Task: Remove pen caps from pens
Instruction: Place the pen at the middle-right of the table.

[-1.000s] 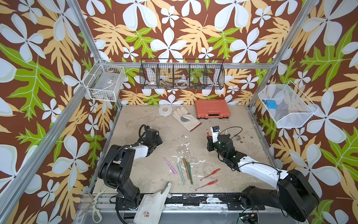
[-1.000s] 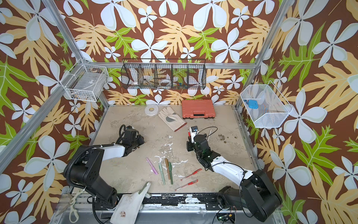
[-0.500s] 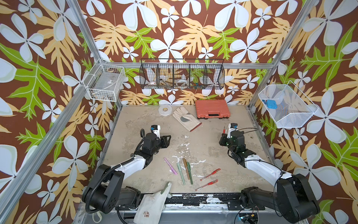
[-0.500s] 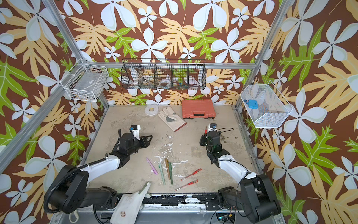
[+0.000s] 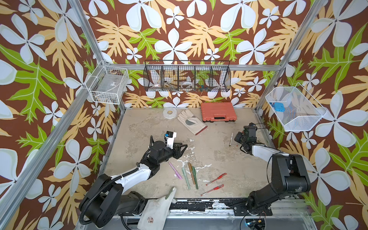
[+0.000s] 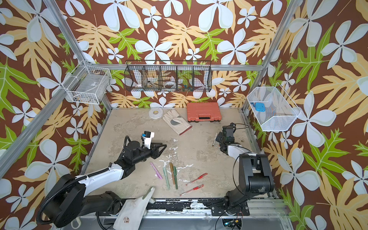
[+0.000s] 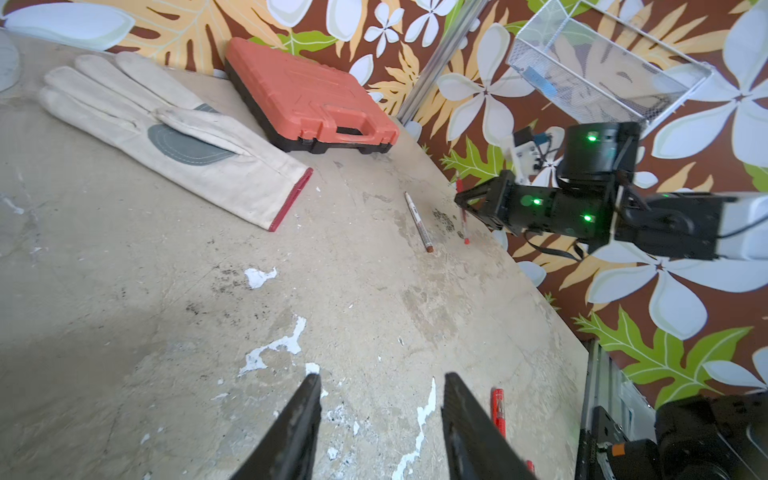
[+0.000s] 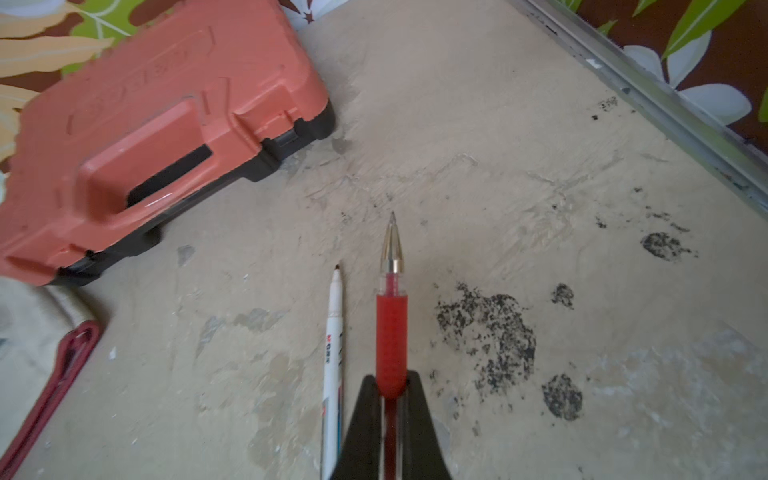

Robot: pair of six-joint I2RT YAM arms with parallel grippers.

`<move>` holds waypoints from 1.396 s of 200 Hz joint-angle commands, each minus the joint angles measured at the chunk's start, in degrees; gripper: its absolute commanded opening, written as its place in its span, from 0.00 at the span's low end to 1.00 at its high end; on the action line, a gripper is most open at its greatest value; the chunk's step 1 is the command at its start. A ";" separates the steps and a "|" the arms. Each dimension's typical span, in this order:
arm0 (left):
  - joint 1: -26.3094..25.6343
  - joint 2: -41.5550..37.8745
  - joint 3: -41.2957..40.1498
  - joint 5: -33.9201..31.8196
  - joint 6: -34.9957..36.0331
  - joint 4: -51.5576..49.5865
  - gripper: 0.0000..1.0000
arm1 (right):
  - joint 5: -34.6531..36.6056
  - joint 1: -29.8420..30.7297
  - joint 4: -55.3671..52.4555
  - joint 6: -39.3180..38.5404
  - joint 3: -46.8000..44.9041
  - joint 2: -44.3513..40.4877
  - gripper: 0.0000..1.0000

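Right gripper (image 8: 391, 384): jaws clamped on a red gel pen (image 8: 391, 328), gripped at the back of its red rubber sleeve. The cap is off and the bare metal tip sticks out ahead of the fingers. In both top views the gripper sits at about 3 o'clock on the table (image 5: 219, 159), close to the side rail.

White marker (image 8: 333, 332) lies flat on the table just beside the held pen. It's roughly parallel and not touching it in the right wrist view. It's also uncapped, dark nib showing. In a top view the marker (image 5: 231, 139) is just on the 9 o'clock side of the right gripper.

Left gripper (image 7: 380, 380): jaws apart, nothing between them, bare table beyond. In a top view the left gripper (image 5: 184, 146) is near table centre, pointing toward 3 o'clock.

Other pens are around 6 o'clock, well apart from both grippers. The pink pen (image 5: 175, 170), pale green pen (image 5: 186, 178), brown pen (image 5: 190, 170) and dark green pen (image 5: 195, 177) lie side by side. Can't tell at this size whether those four are capped. Two capped red gel pens (image 5: 216, 179) lie at 5 o'clock, red caps on.

Back edge: tape roll (image 5: 170, 114) at 11, glove (image 5: 191, 122) at 12, orange case (image 5: 218, 114) at 1 o'clock.
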 commanded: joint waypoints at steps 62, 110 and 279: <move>-0.57 0.98 -0.22 8.20 1.35 5.74 0.50 | -3.05 -1.82 -5.97 -1.10 7.23 8.41 0.08; -0.65 0.53 -0.40 8.17 1.46 5.53 0.51 | -5.05 -1.93 -9.18 -1.77 9.61 11.17 0.11; -0.70 -4.30 0.33 0.04 -4.39 -1.65 0.51 | -10.09 14.48 -10.87 -9.60 3.21 -15.87 0.60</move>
